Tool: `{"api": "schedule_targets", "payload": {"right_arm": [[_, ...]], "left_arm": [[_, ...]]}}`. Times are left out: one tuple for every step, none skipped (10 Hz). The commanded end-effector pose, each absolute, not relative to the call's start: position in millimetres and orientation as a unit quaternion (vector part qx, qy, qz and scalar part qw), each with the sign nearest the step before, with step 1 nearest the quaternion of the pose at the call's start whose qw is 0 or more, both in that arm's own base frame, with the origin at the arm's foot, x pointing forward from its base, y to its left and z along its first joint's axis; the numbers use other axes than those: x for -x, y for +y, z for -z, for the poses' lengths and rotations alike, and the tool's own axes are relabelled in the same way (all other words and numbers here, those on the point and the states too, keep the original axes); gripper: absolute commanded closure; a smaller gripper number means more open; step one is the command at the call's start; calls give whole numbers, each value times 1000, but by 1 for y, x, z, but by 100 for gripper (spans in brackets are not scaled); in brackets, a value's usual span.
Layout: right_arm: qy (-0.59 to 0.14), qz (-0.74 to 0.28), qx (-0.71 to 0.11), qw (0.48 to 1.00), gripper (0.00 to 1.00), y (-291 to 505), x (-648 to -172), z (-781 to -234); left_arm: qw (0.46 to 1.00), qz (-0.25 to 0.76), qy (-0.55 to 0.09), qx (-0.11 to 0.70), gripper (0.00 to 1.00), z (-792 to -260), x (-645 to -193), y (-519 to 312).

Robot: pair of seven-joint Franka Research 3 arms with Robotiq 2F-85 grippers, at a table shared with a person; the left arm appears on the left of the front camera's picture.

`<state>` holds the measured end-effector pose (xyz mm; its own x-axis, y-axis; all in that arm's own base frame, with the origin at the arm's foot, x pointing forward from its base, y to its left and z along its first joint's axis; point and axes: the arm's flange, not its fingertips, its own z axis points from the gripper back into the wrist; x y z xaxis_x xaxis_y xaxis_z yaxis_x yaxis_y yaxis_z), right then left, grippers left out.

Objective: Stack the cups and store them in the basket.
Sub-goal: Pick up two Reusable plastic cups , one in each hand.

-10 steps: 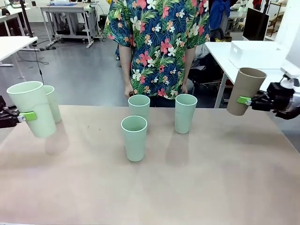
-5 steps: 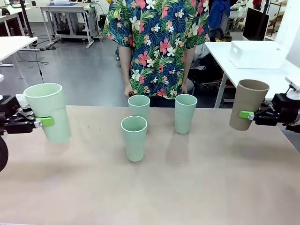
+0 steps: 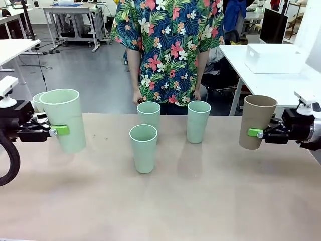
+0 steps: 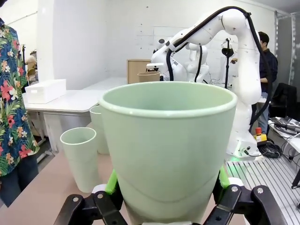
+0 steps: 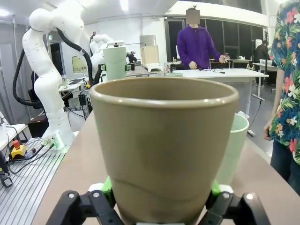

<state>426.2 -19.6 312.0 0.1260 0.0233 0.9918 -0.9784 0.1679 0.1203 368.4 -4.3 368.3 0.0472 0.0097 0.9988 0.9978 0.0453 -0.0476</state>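
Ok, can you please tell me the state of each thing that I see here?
left gripper: shut on a mint green cup, held above the table.
right gripper: shut on the tan-brown cup, held above the table.
front cup: standing upright, unstacked.
back cup: standing upright, unstacked.
right cup: standing upright, unstacked.
white basket: on the side table, inside hidden.

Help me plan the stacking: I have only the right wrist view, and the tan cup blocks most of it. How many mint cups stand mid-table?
Observer: Three, all upright: a front cup, then a left rear cup and a right rear cup nearer the person.
Operator: Where is my tan cup hanging?
Observer: The right tool holds the tan cup slightly tilted, lifted off the tabletop at its right side.
Operator: And the basket?
Observer: The white basket sits on a separate white table farther back on the right.
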Motion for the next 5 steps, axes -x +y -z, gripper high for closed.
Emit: {"api": "schedule_targets", "payload": {"right_arm": [[-517,-429,-464,577,17,-14,-421,-311],[-519,-429,-459,579,17,-15,-416,-314],[-519,-430,-457,580,17,-17,-409,-317],[-520,-428,-456,581,17,-21,-403,-320],[-521,-426,-455,583,17,-26,-396,-323]], "left_arm": [[525,466,-515,493,13,-370,-339,-27],[525,470,-515,488,13,-369,-340,-30],[527,472,-514,485,13,-368,-344,-34],[529,475,-512,482,13,-365,-346,-39],[531,477,-509,481,13,-363,-349,-43]]}}
